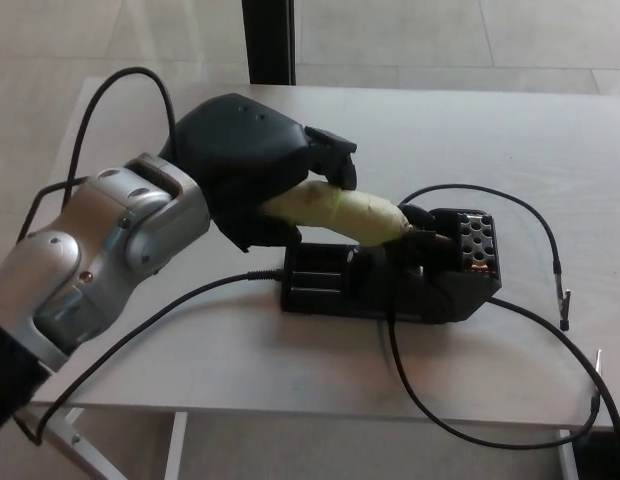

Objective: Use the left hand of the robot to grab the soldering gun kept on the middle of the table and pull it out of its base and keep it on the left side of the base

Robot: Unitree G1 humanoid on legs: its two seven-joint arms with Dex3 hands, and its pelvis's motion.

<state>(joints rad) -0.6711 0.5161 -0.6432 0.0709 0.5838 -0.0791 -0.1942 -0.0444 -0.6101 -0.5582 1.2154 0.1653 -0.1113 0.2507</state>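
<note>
The soldering gun (355, 213) has a pale cream handle and lies slanted, its black front end still resting in the black base (390, 280) at the middle of the table. My left hand (255, 165) comes in from the left and is shut on the rear of the handle, fingers curled over the top and thumb underneath. The tip of the gun is hidden inside the holder part of the base. My right hand does not show.
Black cables run from the base across the white table (510, 130), one looping right to small clips (563, 297) near the right edge, another trailing left off the front edge. A dark post (267, 40) stands behind the table.
</note>
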